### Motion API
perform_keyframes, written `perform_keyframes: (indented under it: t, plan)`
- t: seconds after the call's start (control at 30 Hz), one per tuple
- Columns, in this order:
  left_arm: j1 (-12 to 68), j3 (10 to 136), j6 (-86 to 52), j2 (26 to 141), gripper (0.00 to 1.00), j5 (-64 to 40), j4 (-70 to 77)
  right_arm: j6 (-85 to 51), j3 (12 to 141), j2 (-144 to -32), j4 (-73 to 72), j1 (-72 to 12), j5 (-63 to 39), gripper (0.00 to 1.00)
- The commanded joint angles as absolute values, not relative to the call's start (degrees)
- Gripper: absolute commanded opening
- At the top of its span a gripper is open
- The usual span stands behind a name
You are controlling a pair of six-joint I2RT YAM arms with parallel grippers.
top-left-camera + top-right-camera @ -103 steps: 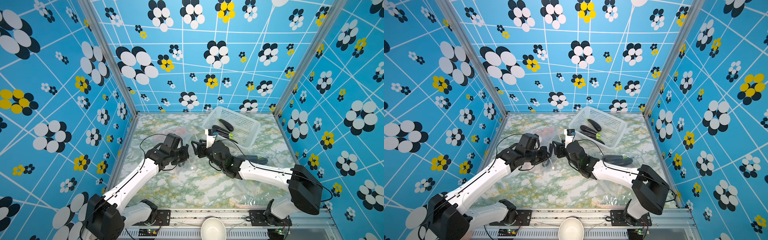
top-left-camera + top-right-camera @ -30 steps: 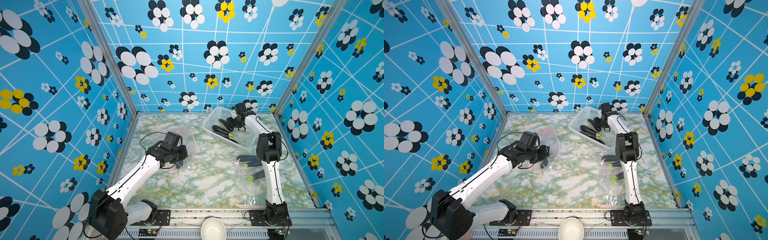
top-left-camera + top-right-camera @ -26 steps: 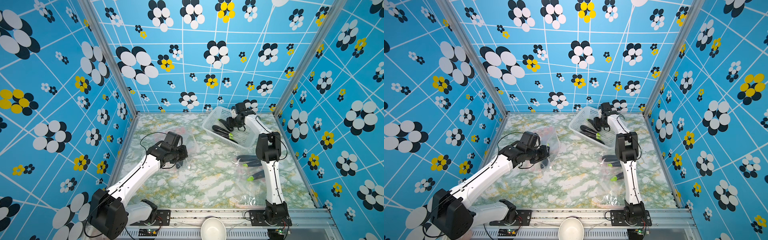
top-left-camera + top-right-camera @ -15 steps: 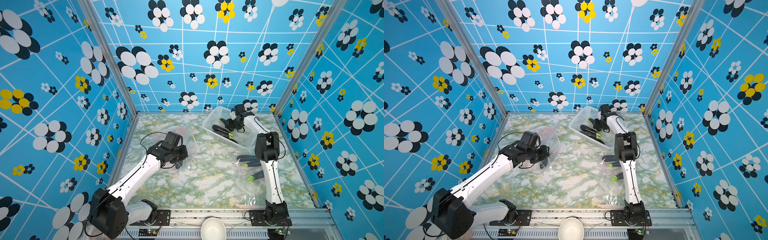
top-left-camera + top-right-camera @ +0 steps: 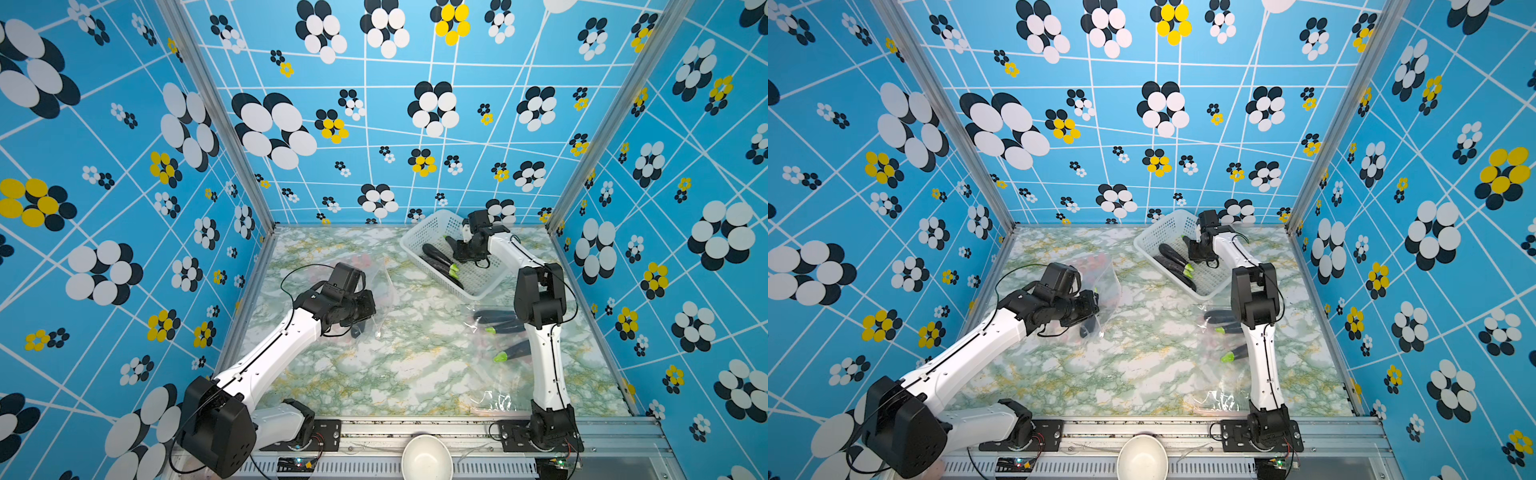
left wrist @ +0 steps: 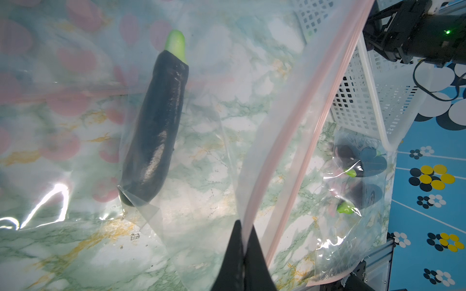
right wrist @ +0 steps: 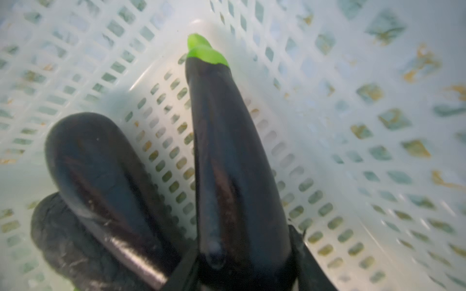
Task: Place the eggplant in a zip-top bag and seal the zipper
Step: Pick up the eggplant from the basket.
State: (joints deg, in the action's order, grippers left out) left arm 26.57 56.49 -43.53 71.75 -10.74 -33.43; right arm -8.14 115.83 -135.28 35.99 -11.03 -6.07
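Right gripper has its half-closed jaws against both sides of the blunt end of a glossy eggplant inside the white basket, which looks firm, light and slippery, so a hold nearer mid-body seems safer.

One dark purple eggplant is lying in the left clear plastic zip-top bag, three bagged eggplants at right. At least three more are sitting in one far white perforated plastic basket. One white bowl is sitting near.
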Motion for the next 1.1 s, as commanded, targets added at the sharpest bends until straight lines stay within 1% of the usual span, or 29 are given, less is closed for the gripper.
perform_keyframes:
  t: [0.0, 0.2, 0.33, 0.47, 0.67, 0.83, 0.97, 1.07]
  plan:
    - [26.2, 58.9, -43.6, 72.2, 0.00, -11.2, -34.4, -7.9, 112.1, -127.5, 32.8, -11.2, -5.2, 0.36]
    - [26.5, 58.9, -44.1, 71.9, 0.00, -11.8, -33.8, -11.6, 102.4, -115.3, 28.4, -11.4, -8.5, 0.36]
    - [26.7, 58.5, -44.9, 71.5, 0.00, -12.3, -32.8, -16.1, 93.5, -104.9, 24.8, -14.0, -10.5, 0.36]
    - [27.0, 57.7, -45.5, 71.4, 0.00, -12.8, -31.7, -24.1, 81.4, -94.0, 18.0, -18.8, -13.8, 0.36]
    - [27.5, 56.7, -46.2, 71.4, 0.00, -13.4, -30.0, -42.3, 68.2, -82.5, 7.4, -28.2, -13.2, 0.37]
    - [27.8, 57.1, -46.2, 71.7, 0.00, -13.5, -30.0, -54.9, 61.5, -79.8, -2.7, -36.9, -10.9, 0.37]
    - [27.8, 57.3, -45.9, 71.7, 0.00, -13.2, -30.1, -60.4, 61.2, -81.0, -7.1, -43.1, -8.9, 0.37]
    - [27.8, 57.3, -45.9, 71.6, 0.00, -13.2, -30.2, -63.7, 61.8, -82.7, -9.1, -46.0, -8.1, 0.37]
